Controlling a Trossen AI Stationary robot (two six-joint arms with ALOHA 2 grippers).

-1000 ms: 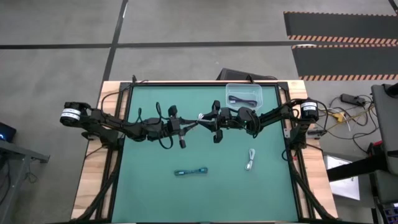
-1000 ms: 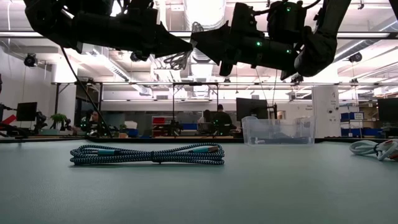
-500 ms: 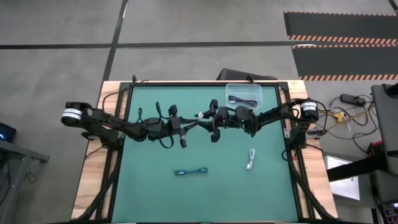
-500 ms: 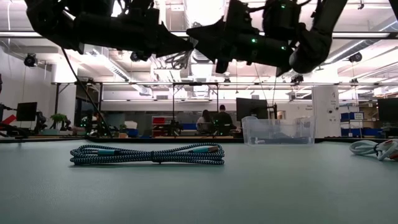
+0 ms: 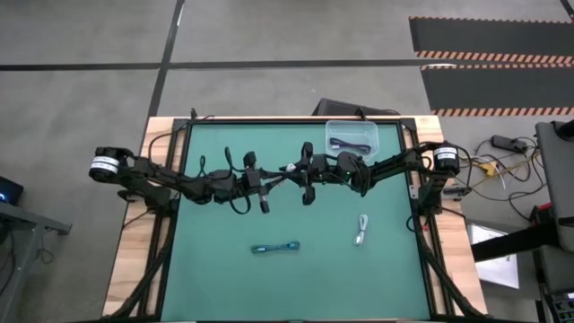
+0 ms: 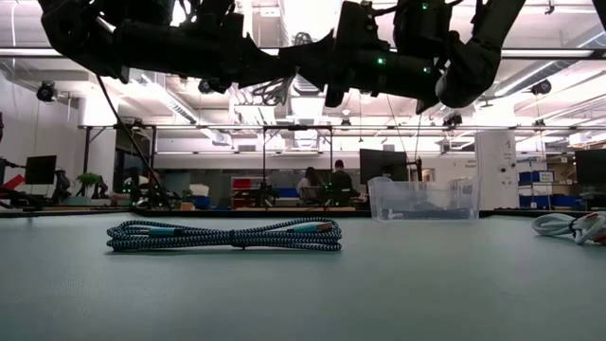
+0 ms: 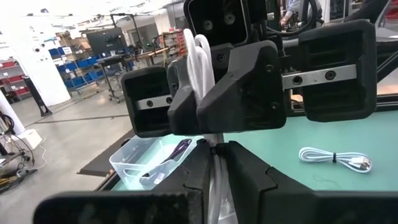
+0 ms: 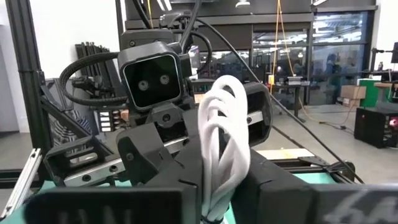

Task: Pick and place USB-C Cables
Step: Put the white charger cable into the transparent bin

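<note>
A white bundled USB-C cable (image 7: 199, 59) hangs in mid-air over the middle of the table, between my two grippers. My left gripper (image 5: 283, 171) and my right gripper (image 5: 294, 168) meet tip to tip there, both shut on it. A teal cable (image 5: 274, 248) lies flat on the green mat near the front. A second white cable (image 5: 360, 229) lies at the right. A dark cable (image 5: 351, 145) rests inside the clear box (image 5: 352, 130) at the far edge. My left gripper pinches one end of the white bundle (image 7: 217, 180) between its two fingers, coming level from the table's left. The bundle is lifted clear of the table. My right gripper pinches the same bundle between its two fingers, below the looped end (image 8: 224, 106), which sticks out past them. It comes from the table's right, about level.
The mat's middle and near left lie bare around the teal cable. Black frame rails (image 5: 179, 206) run along the table's sides. Beyond the far edge is a workshop with people at desks (image 6: 322, 185).
My right gripper has edged toward the left gripper and shut on the white cable's looped end. My left gripper has kept still, holding the cable clear of the table.
</note>
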